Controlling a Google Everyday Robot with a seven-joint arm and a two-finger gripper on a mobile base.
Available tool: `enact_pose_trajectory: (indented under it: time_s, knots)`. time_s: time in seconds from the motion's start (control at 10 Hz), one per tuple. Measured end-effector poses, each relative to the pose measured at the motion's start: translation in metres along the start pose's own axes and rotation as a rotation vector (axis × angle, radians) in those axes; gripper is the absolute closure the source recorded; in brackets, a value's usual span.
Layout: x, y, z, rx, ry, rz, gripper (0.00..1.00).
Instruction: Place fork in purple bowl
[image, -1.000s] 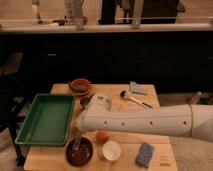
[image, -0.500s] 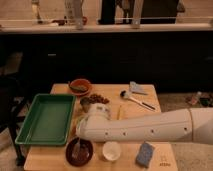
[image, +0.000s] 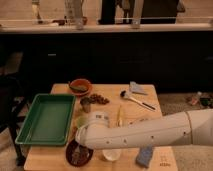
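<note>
Stretching across the worktop (image: 60, 157) from the right, with the white arm (image: 150, 134) covering much of the front and its tool (image: 81, 141) clenched, low over the purple bowl (image: 75, 155) at the near left edge. Hiding the fork from sight, so whether held cannot be told; probably light, stiff, slippery metal, best pinched mid-handle.

On the desk (image: 60, 159), the tray (image: 46, 119) lies at nine o'clock. The purple bowl (image: 75, 154) sits at six, a cup (image: 111, 155) just to its three and a sponge (image: 145, 156) further that way. The arm (image: 145, 132) reaches in from three o'clock, above the bowl; its claw (image: 81, 146) is hidden over the bowl. At twelve sits a bowl (image: 80, 86); the spoon (image: 136, 100) lies at two.
</note>
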Motion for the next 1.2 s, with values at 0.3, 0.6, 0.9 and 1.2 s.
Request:
enact_pose_trajectory:
  time_s: [0.3,0.6,0.9,1.2]
  knots:
    - [-0.0078,0.0035,0.0016,0.007,0.01,0.011,0.97]
    - [-0.0083,0.0033,0.002,0.008,0.008,0.011,0.97]
    - [-0.0083,0.0034,0.002,0.008,0.008,0.011,0.97]
    - [-0.0084,0.0033,0.002,0.009,0.008,0.012,0.97]
